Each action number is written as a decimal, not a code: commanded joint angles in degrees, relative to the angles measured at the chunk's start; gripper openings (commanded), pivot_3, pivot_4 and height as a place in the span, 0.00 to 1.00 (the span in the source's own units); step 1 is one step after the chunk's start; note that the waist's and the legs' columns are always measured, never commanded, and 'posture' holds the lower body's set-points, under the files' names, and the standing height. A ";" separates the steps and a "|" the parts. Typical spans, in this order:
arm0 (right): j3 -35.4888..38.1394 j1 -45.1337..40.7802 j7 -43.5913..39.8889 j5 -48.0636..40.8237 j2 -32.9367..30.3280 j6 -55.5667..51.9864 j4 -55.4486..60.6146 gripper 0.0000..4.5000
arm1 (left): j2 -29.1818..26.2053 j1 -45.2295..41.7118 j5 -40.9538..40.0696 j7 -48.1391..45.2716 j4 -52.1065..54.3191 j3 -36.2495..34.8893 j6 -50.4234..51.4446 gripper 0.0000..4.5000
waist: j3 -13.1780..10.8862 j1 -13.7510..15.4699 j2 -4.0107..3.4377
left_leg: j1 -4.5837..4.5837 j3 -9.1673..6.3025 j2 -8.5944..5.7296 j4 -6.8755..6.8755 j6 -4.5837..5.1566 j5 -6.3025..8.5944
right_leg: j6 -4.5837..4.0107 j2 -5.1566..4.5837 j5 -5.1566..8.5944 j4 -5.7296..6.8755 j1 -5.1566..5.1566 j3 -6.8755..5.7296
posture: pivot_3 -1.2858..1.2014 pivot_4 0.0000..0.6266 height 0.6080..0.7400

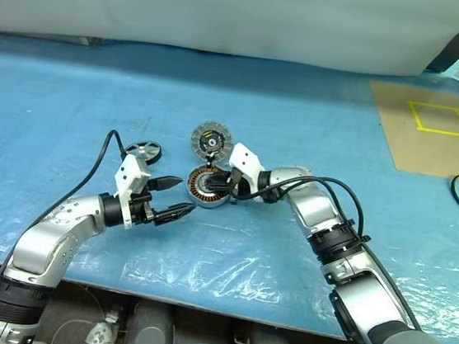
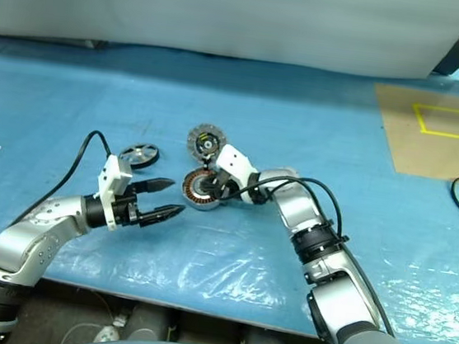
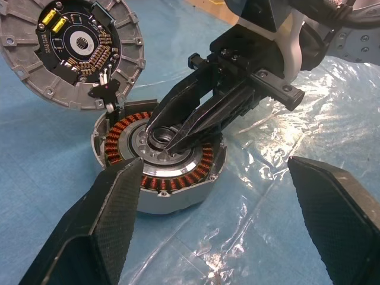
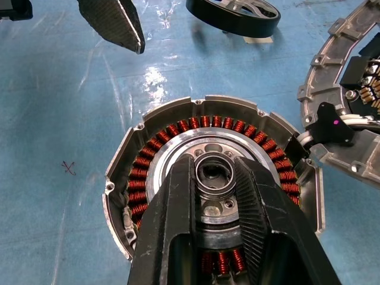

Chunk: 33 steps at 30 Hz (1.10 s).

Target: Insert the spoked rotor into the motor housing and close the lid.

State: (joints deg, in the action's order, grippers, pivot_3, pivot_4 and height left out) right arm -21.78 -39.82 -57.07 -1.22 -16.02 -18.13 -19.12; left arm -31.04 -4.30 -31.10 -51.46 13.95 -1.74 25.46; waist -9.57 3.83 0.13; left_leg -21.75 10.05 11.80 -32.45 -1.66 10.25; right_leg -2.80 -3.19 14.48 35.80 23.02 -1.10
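While right gripper [image 4: 217, 178] pinches motor housing [image 1: 208, 188] hub | left gripper [image 1: 172, 197] agape nearby

One spoked rotor [image 1: 143, 150], one motor housing [image 1: 205, 187], one lid [image 1: 211, 142]

In the right wrist view the right pincer [image 4: 217, 178] covers the near windings of the motor housing [image 4: 178, 119], while the frame's edge cuts off most of the lid [image 4: 332, 77] and part of the spoked rotor [image 4: 234, 15].

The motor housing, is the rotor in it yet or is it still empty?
No rotor in it yet. The motor housing shows bare copper windings, and the spoked rotor lies apart on the blue sheet.
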 commanded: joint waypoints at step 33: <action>-1.01 -1.11 3.37 1.83 1.28 -1.06 -3.95 0.01 | 0.23 0.01 -0.42 0.55 1.91 0.53 0.06 0.91 | 0.00 0.02 0.00 | -0.01 0.00 0.00 -0.02 0.00 0.00 | 0.00 0.00 0.00 0.00 0.00 -0.01 | 0.52 0.24 1.00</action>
State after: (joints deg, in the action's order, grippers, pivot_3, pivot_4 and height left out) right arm -21.14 -40.98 -54.74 -1.99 -14.54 -20.22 -21.22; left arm -30.98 -4.24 -31.16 -50.98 13.97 -1.11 25.61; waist -9.56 3.84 0.13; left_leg -21.75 10.05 11.80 -32.46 -1.66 10.25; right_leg -2.80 -3.19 14.48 35.80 23.00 -1.11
